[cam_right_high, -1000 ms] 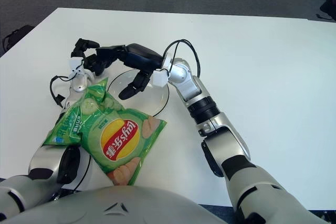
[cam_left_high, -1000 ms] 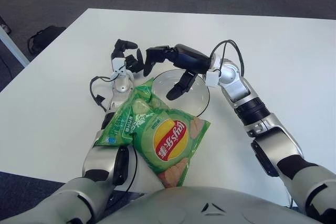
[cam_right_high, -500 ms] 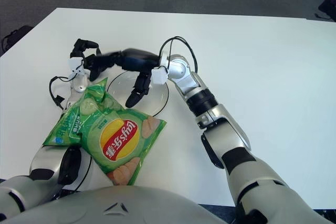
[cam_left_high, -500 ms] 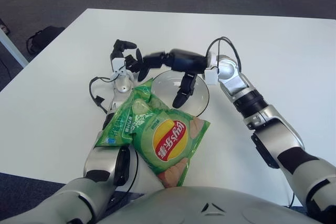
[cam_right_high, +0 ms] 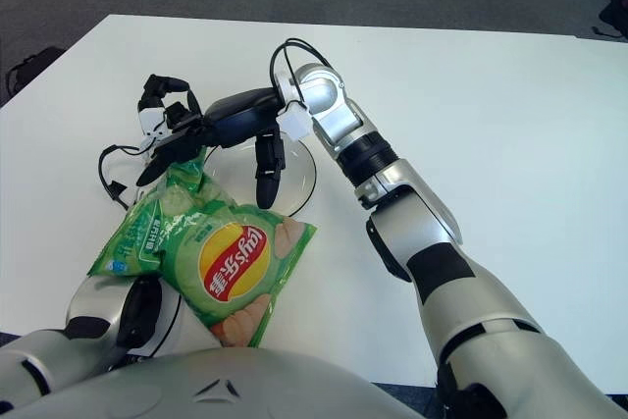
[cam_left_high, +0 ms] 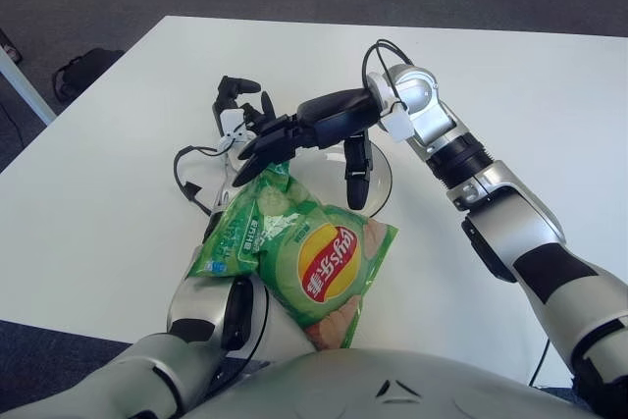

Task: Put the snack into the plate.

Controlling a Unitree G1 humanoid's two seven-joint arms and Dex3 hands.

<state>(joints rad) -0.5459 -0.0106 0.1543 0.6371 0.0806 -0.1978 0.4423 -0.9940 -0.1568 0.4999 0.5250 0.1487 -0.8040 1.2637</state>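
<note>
right hand (cam_left_high: 294, 134) fingers spread, touching snack bag (cam_left_high: 299, 252) top beside plate (cam_left_high: 381, 169).

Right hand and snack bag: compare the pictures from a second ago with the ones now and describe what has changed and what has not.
The right hand swung toward the robot's left and down, from over the plate to the top corner of the snack bag; its fingers do not grip it yet. The bag shifted slightly. The left hand stayed beside the plate's left edge, and the plate did not move.
</note>
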